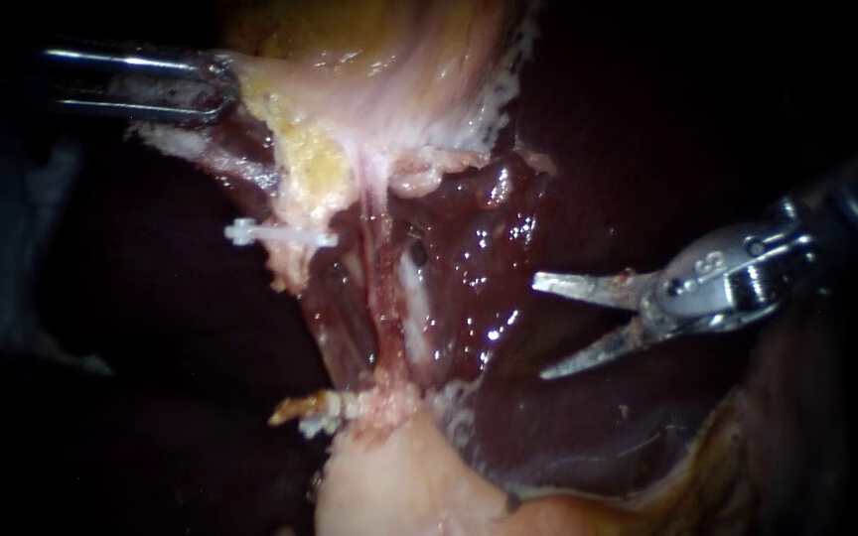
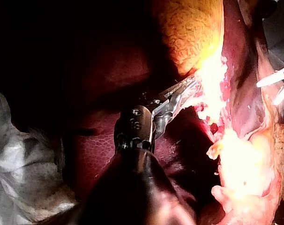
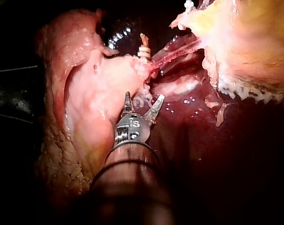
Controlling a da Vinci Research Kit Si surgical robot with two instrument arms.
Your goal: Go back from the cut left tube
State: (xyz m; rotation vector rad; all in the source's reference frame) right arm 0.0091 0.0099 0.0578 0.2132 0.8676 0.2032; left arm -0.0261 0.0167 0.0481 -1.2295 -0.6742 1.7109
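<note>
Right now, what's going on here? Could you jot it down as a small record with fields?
left instrument: clamped on pale fatty tissue
right instrument: blades apart, holding nothing
left tube: cut, ends apart
upper clip: white, on the upper stump
lower clip: on the lower stump
liver: dark red, glossy

Right instrument (image 3: 144, 96) pincer gaping, nothing gripped, over dark liver (image 3: 217, 154), beside pale tissue (image 3: 100, 93).

- Right instrument (image 1: 538, 330): bright, polished metal.
- Left instrument (image 1: 215, 87): smooth, glossy metal.
- Liver (image 1: 489, 248) ahead of the right jaws: wet and glossy.
- Pale tissue (image 1: 369, 79) in the left jaws: stringy, with a moist sheen.
- Clip (image 1: 280, 235) below the left jaws: matt white, plastic-looking.
</note>
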